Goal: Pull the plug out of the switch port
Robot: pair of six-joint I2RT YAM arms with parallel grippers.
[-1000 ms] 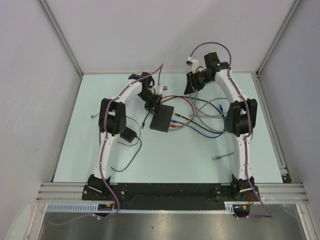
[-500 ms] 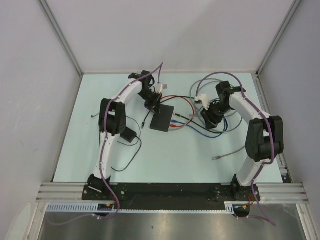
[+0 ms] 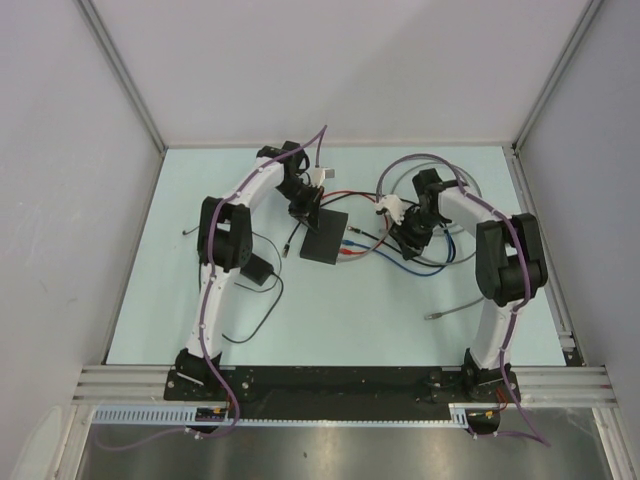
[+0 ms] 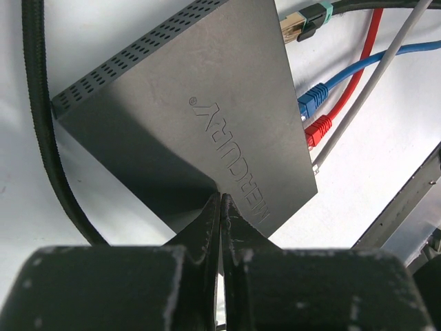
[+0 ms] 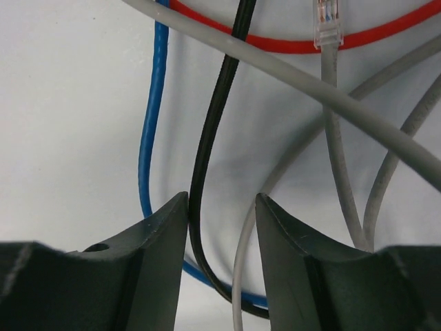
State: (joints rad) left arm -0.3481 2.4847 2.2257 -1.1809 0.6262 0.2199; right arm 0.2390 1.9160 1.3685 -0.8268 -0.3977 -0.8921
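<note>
**Top view, centre.** The switch (image 3: pixel 325 238) lies flat on the desk (image 3: pixel 380 320), with the left tool (image 3: pixel 307 212) at its upper-left edge.

**Left wrist view.** This tool's jaws are pressed together and hold nothing, and their tips rest on the switch's lid beside the printed logo. A blue plug (image 4: pixel 313 98) and a red plug (image 4: pixel 318 129) sit in ports on the right-hand side. The black-booted plug (image 4: pixel 303 21) at the upper right is visibly unplugged.

**Change.** A second ago the right tool (image 3: pixel 408 240) hung high in the upper right of the top view, clear of the wiring. It has since swung down and rightward, and is now right of centre over the cable tangle. The left tool and the switch have not shifted.

**Right wrist view.** The jaws stand moderately apart and grip nothing. They straddle a black cable (image 5: pixel 210 138), with a blue cable (image 5: pixel 147 138) to the left. A loose grey cable (image 5: pixel 329 83) ending in a clear connector lies at the upper right.

**Meaning.** The switch appears braced, and the pulling tool has only just arrived. It is near the ports but still apart from them, though the black-booted plug is already out.
</note>
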